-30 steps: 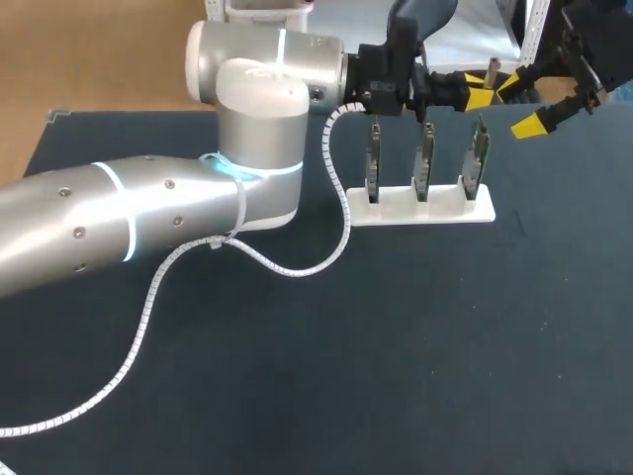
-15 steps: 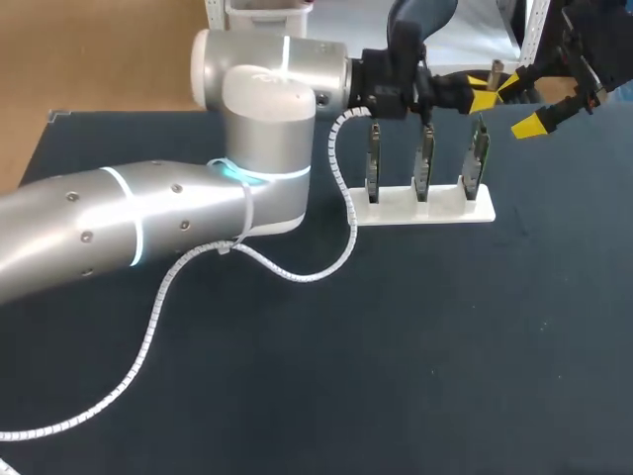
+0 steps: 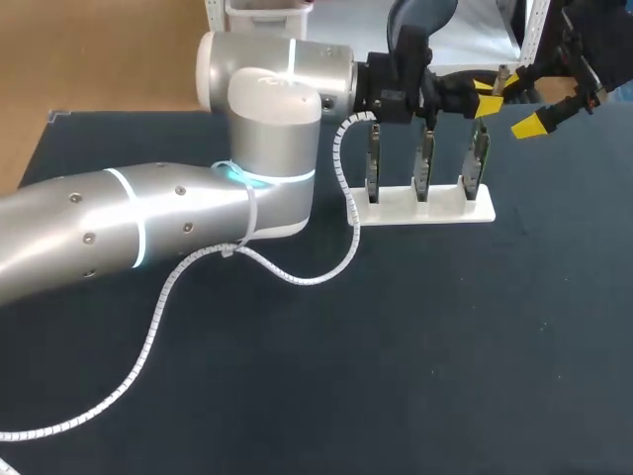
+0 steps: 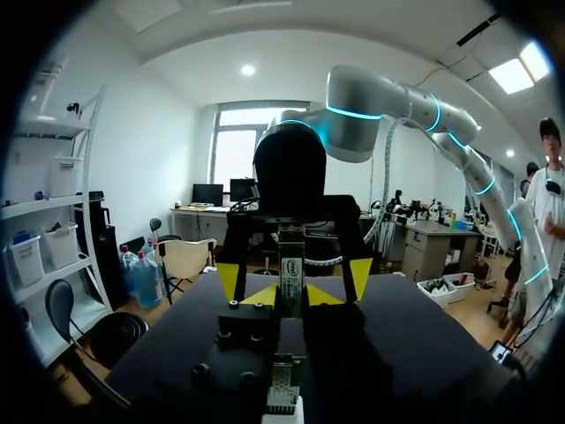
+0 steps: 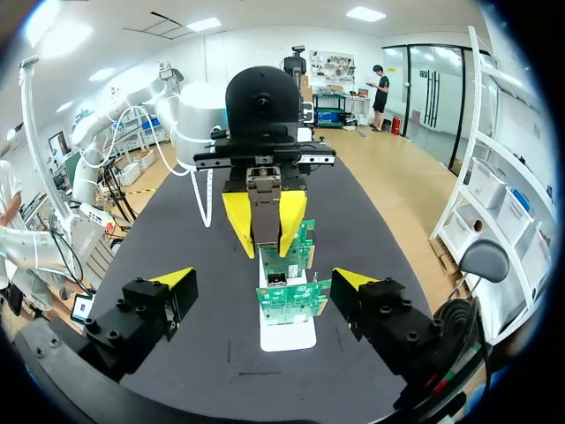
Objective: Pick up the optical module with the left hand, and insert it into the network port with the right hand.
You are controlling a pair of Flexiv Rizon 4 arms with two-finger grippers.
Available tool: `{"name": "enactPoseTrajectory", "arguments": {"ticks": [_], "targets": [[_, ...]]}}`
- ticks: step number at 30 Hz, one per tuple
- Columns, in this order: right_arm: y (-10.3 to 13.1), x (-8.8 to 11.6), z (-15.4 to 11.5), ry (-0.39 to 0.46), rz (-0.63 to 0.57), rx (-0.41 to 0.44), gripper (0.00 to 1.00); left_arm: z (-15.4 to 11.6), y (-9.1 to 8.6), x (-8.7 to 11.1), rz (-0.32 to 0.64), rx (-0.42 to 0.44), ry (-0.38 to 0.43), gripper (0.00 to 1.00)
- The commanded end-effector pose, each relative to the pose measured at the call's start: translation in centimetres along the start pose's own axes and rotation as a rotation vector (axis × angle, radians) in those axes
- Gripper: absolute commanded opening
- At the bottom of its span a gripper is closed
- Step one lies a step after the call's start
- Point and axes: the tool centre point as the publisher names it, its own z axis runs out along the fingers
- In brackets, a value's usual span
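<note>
Metal-cased module (image 5: 265, 208) sits clamped in the left tool (image 5: 265, 240), ahead of the right tool (image 5: 265, 281), whose fingers stand wide apart. It is probably light, stiff and slick, so the flat sides look best for holding.

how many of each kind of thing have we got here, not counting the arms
upright circuit boards: 3
white rack: 1
optical module: 1
total: 5
</note>
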Motion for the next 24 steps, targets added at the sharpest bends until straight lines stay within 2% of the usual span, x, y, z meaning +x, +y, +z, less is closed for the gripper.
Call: {"name": "enactPoseTrajectory", "arguments": {"ticks": [1, 19, 20, 24], "targets": [[0.3, 0.0, 0.0, 0.000, -0.001, 0.007, 1.00, -0.2, -0.2, 0.1, -0.003, -0.009, -0.002, 0.00], [0.3, 0.0, 0.0, 0.000, -0.001, 0.007, 1.00, -0.5, -0.2, 0.3, -0.004, 0.008, 0.004, 0.00], [0.1, 0.0, -0.2, 0.002, 0.002, 0.037, 1.00, -0.5, -0.2, 0.3, -0.004, 0.008, 0.004, 0.00], [-0.4, -0.8, -1.5, -0.032, 0.006, 0.050, 1.00, -0.5, -0.2, 0.3, -0.004, 0.008, 0.004, 0.00]]}}
